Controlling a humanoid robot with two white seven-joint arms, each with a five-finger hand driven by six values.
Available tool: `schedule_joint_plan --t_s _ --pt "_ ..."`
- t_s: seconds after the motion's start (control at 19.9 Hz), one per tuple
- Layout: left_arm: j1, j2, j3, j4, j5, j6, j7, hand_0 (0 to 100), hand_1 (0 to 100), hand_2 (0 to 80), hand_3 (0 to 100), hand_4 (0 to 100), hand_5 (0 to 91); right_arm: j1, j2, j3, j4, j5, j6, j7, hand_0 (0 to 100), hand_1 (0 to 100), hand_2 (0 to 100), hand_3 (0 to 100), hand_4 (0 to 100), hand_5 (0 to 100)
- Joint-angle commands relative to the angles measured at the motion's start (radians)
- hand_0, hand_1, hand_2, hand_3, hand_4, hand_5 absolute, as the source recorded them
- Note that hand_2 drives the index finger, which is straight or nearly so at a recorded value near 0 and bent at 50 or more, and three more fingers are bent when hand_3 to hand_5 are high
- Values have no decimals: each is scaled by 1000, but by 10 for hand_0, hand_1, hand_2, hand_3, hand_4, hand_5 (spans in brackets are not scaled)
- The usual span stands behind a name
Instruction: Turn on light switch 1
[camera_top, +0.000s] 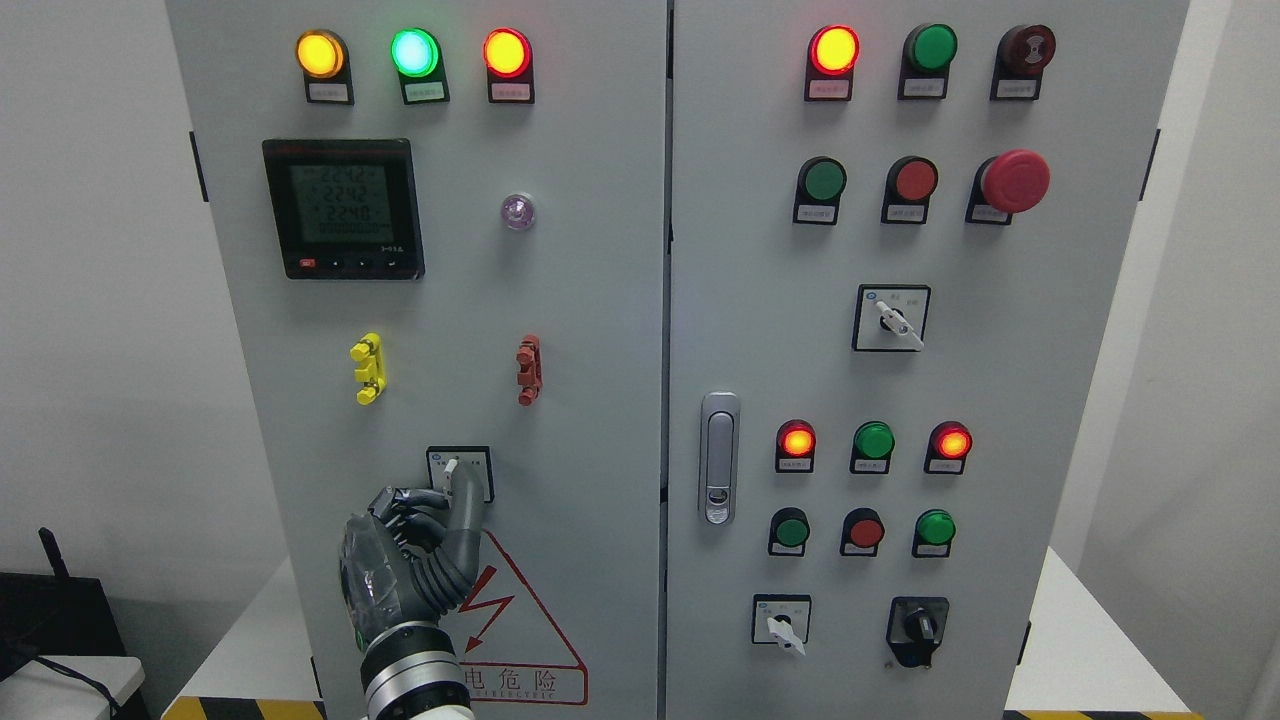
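Nearest was the left hand (415, 560), fingers curled, its fingertips (462, 492) pinching the switch (453, 470) just above it on the cabinet (600, 400). I think the turn was started, not finished. Fingers hid most of the knob, so its position was hard to tell.

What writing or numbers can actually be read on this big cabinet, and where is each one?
"电危险" on the red triangle warning sign, with fainter Latin letters beneath, too blurred to read.
"2242" or similar on the digital meter; its digits are blurred, so uncertain.
The small label plates under the lamps and buttons: too small to read.
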Motion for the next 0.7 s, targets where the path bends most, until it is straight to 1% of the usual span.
schedule_joint_plan --t_s 0.0,0.35,0.65 --pt "0 0 0 0 0 -2 -2 334 412 632 919 882 898 0 0 0 -1 -18 0 -2 120 389 0 0 0 0" --pt "0 0 -2 1 0 -1 -2 372 404 635 927 884 898 0 0 0 1 -18 0 0 120 389 0 0 0 0" --pt "-3 0 -2 3 0 1 -2 391 422 634 929 884 898 0 0 0 -1 -17 0 -2 120 389 0 0 0 0"
